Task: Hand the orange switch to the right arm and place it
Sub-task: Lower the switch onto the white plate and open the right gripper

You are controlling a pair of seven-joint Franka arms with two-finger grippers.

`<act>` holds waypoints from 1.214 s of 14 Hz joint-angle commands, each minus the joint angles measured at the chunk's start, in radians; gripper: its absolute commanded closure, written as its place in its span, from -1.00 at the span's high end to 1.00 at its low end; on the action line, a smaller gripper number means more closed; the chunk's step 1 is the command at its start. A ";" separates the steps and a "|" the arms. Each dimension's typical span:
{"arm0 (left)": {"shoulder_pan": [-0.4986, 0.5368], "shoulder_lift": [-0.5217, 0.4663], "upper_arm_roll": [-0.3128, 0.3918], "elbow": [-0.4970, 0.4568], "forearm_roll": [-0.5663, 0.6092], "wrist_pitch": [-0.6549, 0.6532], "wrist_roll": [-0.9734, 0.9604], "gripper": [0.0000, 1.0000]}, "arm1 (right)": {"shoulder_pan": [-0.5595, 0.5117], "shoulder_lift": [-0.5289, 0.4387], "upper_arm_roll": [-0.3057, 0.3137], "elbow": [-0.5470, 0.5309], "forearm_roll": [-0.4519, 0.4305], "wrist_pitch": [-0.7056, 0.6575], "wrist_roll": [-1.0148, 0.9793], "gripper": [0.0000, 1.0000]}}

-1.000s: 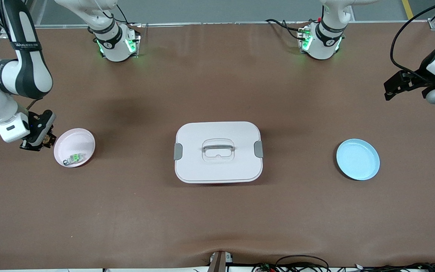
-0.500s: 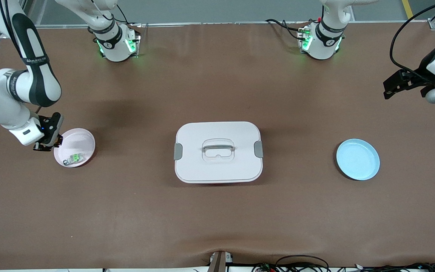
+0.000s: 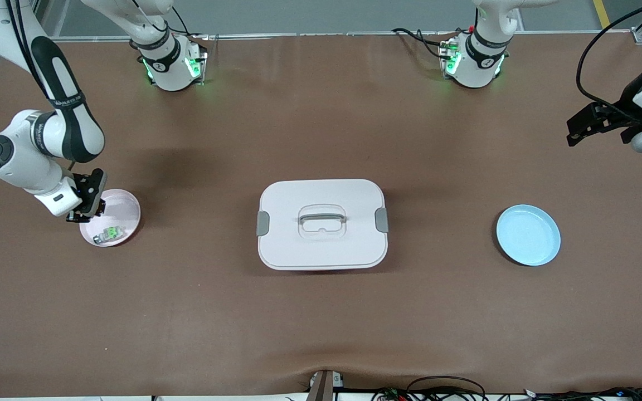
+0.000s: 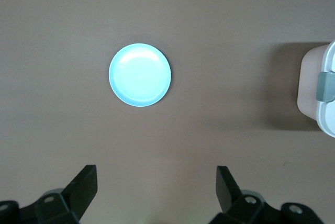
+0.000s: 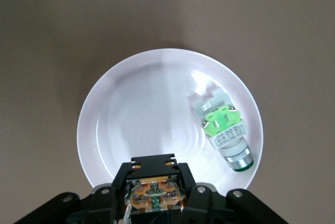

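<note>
My right gripper [image 3: 84, 214] hangs over the rim of the pink plate [image 3: 123, 205] at the right arm's end of the table. It is shut on the orange switch [image 5: 154, 192], a small black block with an orange band; in the right wrist view the block sits between the fingers [image 5: 153, 174] above the plate [image 5: 136, 119]. My left gripper [image 3: 574, 133] waits high over the left arm's end of the table. Its fingers [image 4: 156, 182] stand wide open with nothing between them.
A silvery component with a green centre [image 3: 110, 233] [image 5: 222, 125] lies in the pink plate. A white lidded box [image 3: 321, 224] [image 4: 320, 93] stands mid-table. A light blue plate [image 3: 528, 234] [image 4: 140, 75] lies bare toward the left arm's end.
My right arm has carried the orange switch from beside the pink plate to over its rim. The left arm has hardly moved.
</note>
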 commanded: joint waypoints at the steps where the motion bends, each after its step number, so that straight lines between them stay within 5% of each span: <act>1: 0.004 -0.026 0.006 -0.020 -0.021 -0.007 0.020 1.00 | -0.023 0.010 0.018 -0.011 -0.017 0.013 -0.013 -0.70; 17: 0.004 -0.025 0.005 -0.020 -0.023 -0.007 0.018 1.00 | -0.022 0.087 0.019 -0.034 -0.016 0.109 -0.013 -0.51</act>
